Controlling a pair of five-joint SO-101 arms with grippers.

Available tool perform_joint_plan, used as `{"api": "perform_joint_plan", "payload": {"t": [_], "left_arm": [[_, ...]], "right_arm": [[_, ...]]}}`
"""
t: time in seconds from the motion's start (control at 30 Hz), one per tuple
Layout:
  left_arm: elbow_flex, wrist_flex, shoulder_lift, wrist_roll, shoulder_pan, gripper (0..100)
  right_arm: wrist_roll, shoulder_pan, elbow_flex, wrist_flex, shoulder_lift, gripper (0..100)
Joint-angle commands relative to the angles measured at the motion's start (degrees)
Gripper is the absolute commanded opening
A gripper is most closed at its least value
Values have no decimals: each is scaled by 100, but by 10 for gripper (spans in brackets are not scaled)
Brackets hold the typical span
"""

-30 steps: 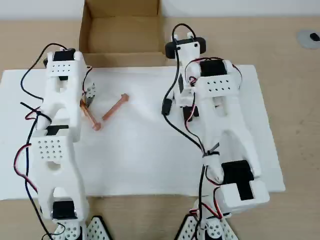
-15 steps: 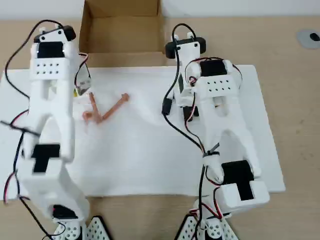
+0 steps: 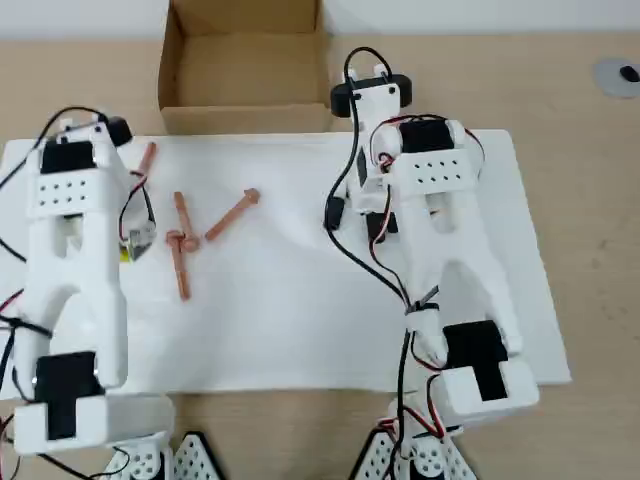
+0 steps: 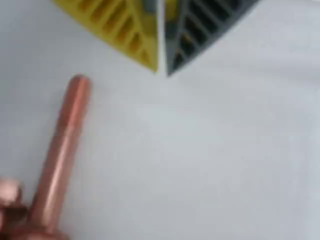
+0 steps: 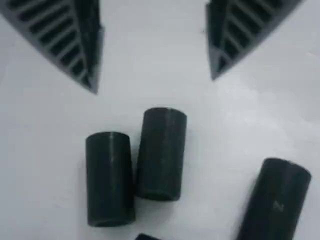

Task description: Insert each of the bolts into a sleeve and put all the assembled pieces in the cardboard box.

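The left jaws, carried by the left arm [image 3: 70, 250], are pressed together on nothing, yellow tip against grey tip, low over the white sheet [image 3: 300, 330] on the bench [image 3: 585, 220]. A copper bolt [image 4: 59, 155] lies just beside those tips, off to one flank rather than between them. Its plain end is nearest the jaws and its long axis runs away from them toward the head. From above, the other bolts [image 3: 230, 215] lie loose on the sheet near this arm, well apart from the right arm [image 3: 430, 200].

The right jaws stand apart over the black sleeves [image 5: 160, 152]. Two sleeves touch side by side just ahead of the gap (a third sits off to one flank).

The bolts look like the left arm's job, since it is nearer. Its jaws would probably need to part and shift sideways to straddle the shaft across its length. No assembled piece can be seen in the cardboard box [image 3: 245, 118] beyond the sheet.
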Motion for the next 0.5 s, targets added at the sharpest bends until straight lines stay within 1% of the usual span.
{"api": "perform_joint_plan", "payload": {"t": [0.0, 0.07, 0.23, 0.33, 0.4, 0.47], "left_arm": [[281, -70, -593, -79, -70, 12], [457, -88, -804, -79, -97, 12], [905, -686, -936, -35, -9, 19], [1284, -1037, -769, -26, 185, 85], [1468, -1442, -541, 44, 264, 127], [1495, -1802, -251, 255, 308, 129]], "right_arm": [[35, -22, -22, -26, -31, 181], [35, -22, -40, 123, -31, 181], [35, 4, -31, 264, -31, 181], [35, 4, -31, 246, -31, 181], [44, 4, -31, 237, -31, 180], [44, 4, -31, 237, -31, 180]]}}
